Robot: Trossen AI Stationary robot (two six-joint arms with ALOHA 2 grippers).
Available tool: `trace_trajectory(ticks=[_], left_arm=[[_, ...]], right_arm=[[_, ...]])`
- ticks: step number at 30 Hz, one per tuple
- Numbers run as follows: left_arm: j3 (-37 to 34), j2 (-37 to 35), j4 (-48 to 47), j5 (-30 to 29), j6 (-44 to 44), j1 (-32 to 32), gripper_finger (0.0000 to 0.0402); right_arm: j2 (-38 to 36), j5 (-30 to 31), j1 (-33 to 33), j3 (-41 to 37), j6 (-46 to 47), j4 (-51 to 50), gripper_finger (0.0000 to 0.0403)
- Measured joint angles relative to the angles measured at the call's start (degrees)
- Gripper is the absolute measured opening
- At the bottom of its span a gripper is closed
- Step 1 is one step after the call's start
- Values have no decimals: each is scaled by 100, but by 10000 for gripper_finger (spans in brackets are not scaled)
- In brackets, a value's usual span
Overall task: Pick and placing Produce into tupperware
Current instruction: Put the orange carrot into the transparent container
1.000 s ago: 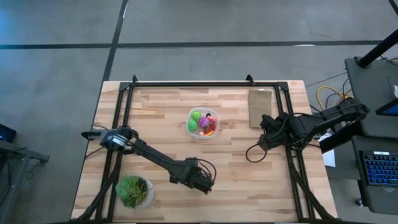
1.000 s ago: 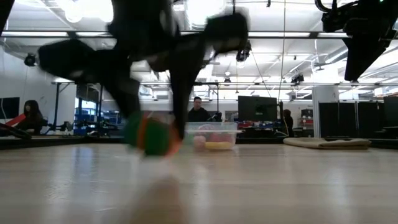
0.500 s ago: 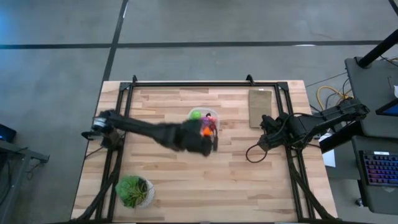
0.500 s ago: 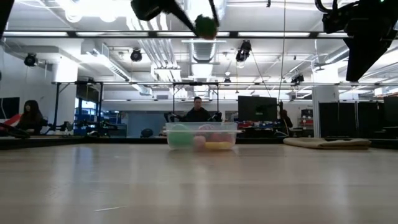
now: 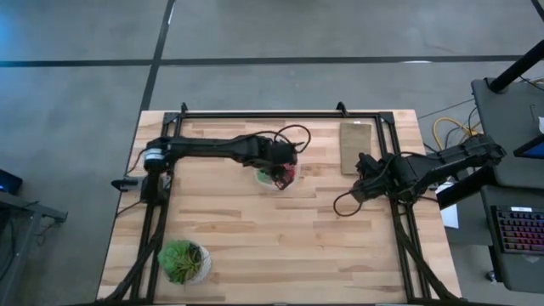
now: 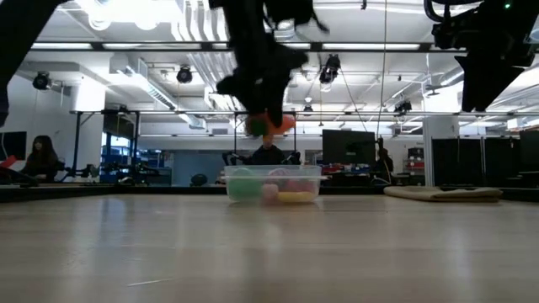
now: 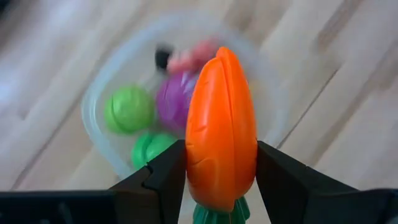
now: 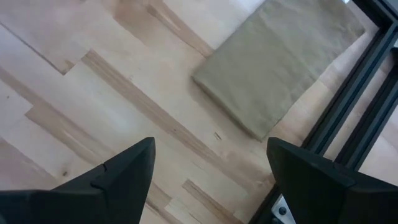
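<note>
Left wrist view shows the left gripper (image 7: 221,171) clamped on an orange carrot (image 7: 221,134), held above the tupperware (image 7: 99,134), which holds green, purple and pink produce. The right gripper (image 8: 208,165) hangs wide open, empty, beside the brown board (image 8: 280,68).

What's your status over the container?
Left gripper shut on orange toy carrot, above round clear plastic tupperware. Right gripper open, idle near tan board. Nothing blocking.
</note>
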Motion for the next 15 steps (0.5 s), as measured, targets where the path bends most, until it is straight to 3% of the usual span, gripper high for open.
trace_trajectory(ticks=[9,15], left_arm=[[-288,654,-201,511,1167,176,157],[-291,553,106,-256,1211,156,160]], right_arm=[[0,-14,-29,0,305,-2,302],[-2,-95,-27,0,305,-1,302]])
